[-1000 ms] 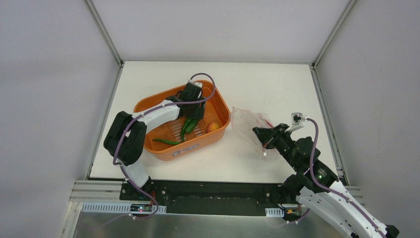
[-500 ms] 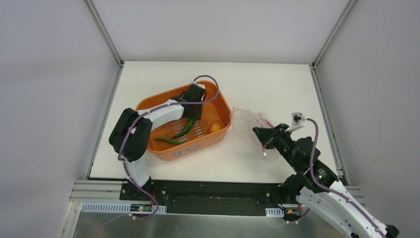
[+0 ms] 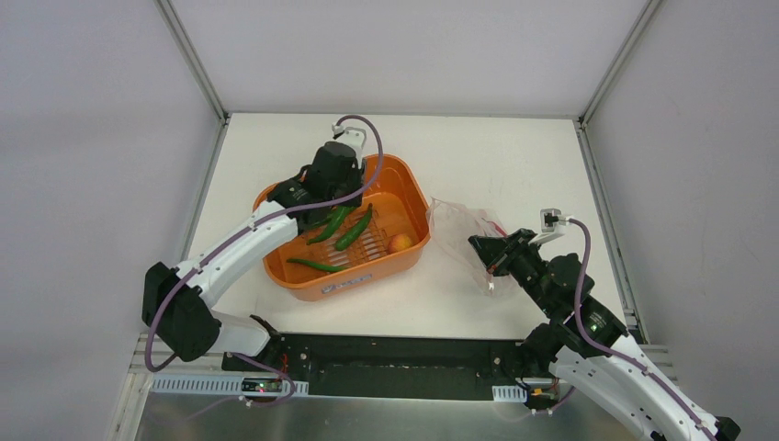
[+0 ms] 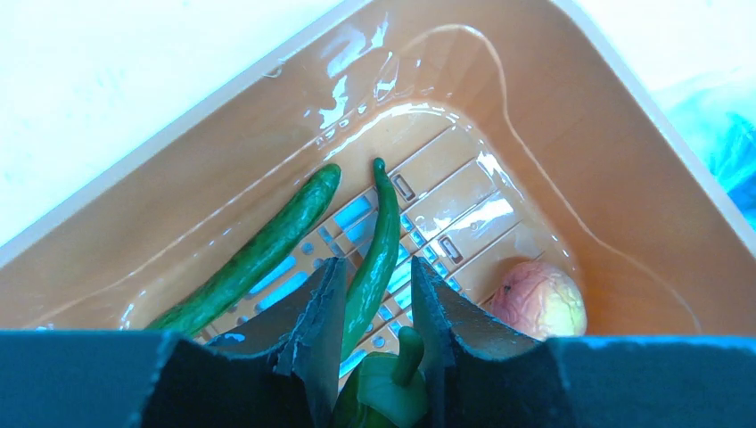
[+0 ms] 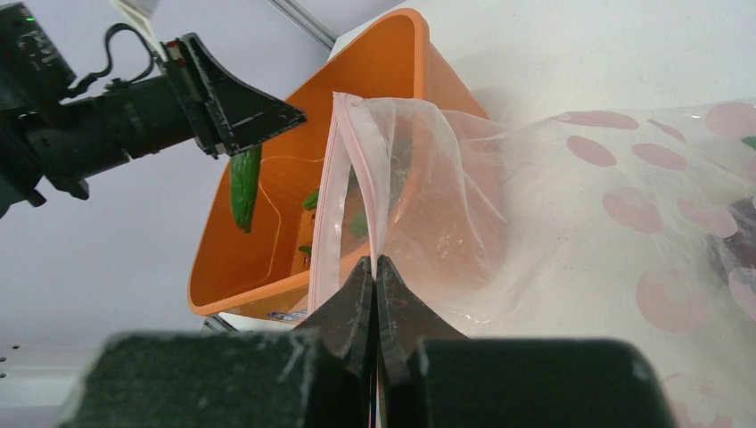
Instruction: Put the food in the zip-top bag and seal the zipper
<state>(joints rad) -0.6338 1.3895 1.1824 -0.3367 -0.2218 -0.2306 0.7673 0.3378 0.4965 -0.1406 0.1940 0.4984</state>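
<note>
My left gripper [image 4: 376, 267] has its fingers nearly closed on a green chili [image 4: 385, 214]. It grips close to the stem end, so the rest of the chili hangs down inside the tub [image 4: 624, 143]. I judge the chili light, slim and a bit bendy. Its waxy skin could slide out of a loose pinch or let it swing on a fast move, so the thicker part by the stem looks like the right place to hold it. Under it in the tub lie a second chili [image 4: 258, 252] and a round orange piece [image 4: 539, 299], which I expect would roll. The top view shows a third chili [image 3: 308, 265] nearer the front wall. My right gripper [image 5: 374, 263] is pinched fully shut on the mouth edge of the bag [image 5: 624, 178], lifting that edge so the mouth stands open toward the tub. The bag looks thin, crinkly and floppy, and only the zipper strip [image 5: 323, 214] seems to have any stiffness, so that is where I would hold it. From the held chili, the bag lies to the right, past the tub's right wall. It rests on the table [image 3: 514, 156] just beside the tub. Something dark shows through the bag's far end, too small to name.
</note>
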